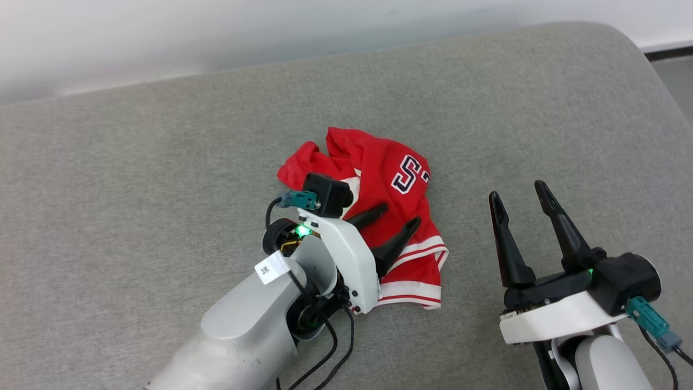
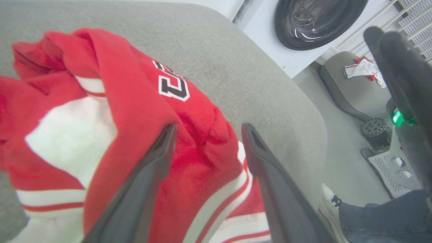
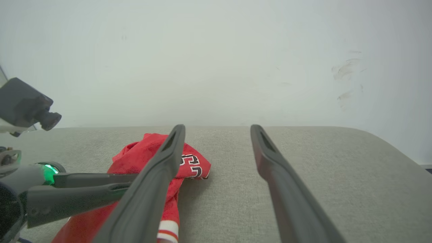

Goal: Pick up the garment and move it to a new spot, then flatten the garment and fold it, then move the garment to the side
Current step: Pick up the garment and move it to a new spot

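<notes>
Starting at your left: the left tool (image 1: pixel 400 214) reaches in from the near-left and hangs right over the garment (image 1: pixel 379 162). Its jaws are wide apart and grip nothing. In the left wrist view both fingers (image 2: pixel 145 182) lie across the red cloth, with a hump of it showing in the gap rather than pinched.

The garment is a crumpled heap near the middle of the grey fabric-topped desk (image 1: pixel 162 162). Its long axis runs from the bunched red folds at the far-left down to the red-and-white striped hem (image 1: pixel 419 271) at the near-right. The number print (image 1: pixel 410 173) faces up on the right flank.

Further right, the right tool (image 1: pixel 517 192) sits over bare desk, well apart from the cloth. It too is spread wide and empty, fingers pointing away from you.

The heap looks set down but not yet flattened. The left arm is plainly nearer, already on top of it. For the right tool, the garment lies to its left, and the striped hem is the closest edge to go for.
</notes>
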`<state>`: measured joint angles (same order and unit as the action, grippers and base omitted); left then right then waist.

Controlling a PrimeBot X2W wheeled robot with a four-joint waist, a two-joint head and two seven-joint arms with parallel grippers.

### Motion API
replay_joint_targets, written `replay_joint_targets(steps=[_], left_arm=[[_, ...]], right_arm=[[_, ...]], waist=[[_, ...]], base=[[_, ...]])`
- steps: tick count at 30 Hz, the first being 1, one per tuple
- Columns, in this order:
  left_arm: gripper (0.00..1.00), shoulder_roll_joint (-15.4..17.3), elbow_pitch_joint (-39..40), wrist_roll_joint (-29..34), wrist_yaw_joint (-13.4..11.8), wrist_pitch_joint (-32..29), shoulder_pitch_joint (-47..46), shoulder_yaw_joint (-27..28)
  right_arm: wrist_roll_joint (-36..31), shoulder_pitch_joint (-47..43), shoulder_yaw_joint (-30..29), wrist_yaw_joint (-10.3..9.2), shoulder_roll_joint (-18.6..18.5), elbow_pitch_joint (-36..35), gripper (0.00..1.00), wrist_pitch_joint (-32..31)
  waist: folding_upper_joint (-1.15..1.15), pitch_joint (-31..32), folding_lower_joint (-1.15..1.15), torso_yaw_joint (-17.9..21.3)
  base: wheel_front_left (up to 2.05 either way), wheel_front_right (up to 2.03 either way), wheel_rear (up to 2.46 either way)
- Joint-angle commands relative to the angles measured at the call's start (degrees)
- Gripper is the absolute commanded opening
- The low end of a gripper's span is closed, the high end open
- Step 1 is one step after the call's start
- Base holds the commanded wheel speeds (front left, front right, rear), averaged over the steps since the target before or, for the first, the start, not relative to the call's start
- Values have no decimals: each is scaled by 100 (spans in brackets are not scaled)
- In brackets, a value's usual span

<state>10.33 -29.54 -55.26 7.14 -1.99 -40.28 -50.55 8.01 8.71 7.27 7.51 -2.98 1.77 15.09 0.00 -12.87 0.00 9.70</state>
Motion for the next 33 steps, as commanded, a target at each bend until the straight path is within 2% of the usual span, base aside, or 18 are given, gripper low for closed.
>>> replay_joint_targets(steps=[1,3,4,7,11,14,18,22,26,33], left_arm=[[100,51,55,34,26,221,-69,11],[100,155,140,116,27,617,-93,73],[100,155,140,116,27,617,-93,73],[100,392,216,265,27,1190,-65,217],[100,783,321,697,-265,1636,44,488],[100,1009,770,1001,-484,1720,340,1088],[100,1218,1607,1739,-595,1716,1269,2112],[100,1163,2269,2458,-715,1719,2242,2885],[100,959,2742,3035,-802,1720,3004,3381],[100,335,3177,3765,-820,1720,4088,3931]], right_arm=[[-36,-81,-10,-4,19,5,100,11],[-60,-97,-44,-4,18,10,100,11],[-60,-97,-44,-4,18,10,100,11],[-125,-170,-124,-4,18,23,100,10],[-188,-217,-312,-4,17,-16,100,11],[-238,-298,-418,-4,17,-48,100,10],[-337,-355,-449,-4,18,-147,100,10],[-354,-483,-455,-4,15,-201,100,11],[-319,-578,-493,-4,15,-256,100,10],[-229,-680,-468,-4,16,-249,100,11]], waist=[[0,133,0,-119],[0,261,0,-217],[0,261,0,-217],[0,462,0,-357],[0,711,0,-553],[0,849,0,-672],[0,962,0,-783],[0,1035,0,-845],[0,1079,0,-908],[0,1181,0,-859]], base=[[0,0,0],[0,0,0],[0,0,0],[0,0,0],[0,0,0],[0,0,0],[0,0,0],[0,0,0],[0,0,0],[0,0,0]])
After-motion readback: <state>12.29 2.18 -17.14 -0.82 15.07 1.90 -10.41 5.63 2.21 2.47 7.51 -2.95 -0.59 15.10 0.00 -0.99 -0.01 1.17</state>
